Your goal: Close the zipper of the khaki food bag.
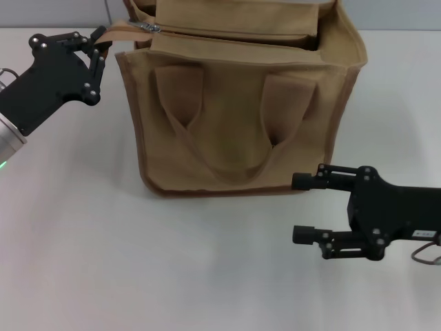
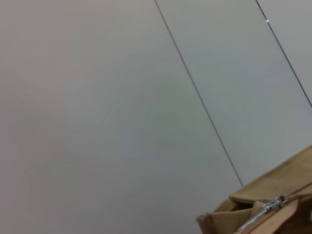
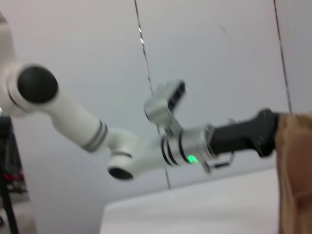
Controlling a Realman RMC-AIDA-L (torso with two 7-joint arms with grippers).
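Left gripper (image 1: 100, 47) jaws pinch the zipper (image 1: 148, 27) end tab.

**Desk:** How is the light?

**Photographer:** Soft and even from overhead, bright across the white bench (image 1: 83, 276), with no hard glare.

**Desk:** Shadows?

**Photographer:** Faint ones only: a thin dark line under the khaki food bag (image 1: 234, 124) and a pale smudge below the right gripper (image 1: 298, 208).

**Desk:** Highlights?

**Photographer:** The zipper (image 1: 148, 27) pull glints silver. A green lamp glows on the left arm (image 3: 193, 159) against a flatly lit grey wall (image 2: 97, 107).
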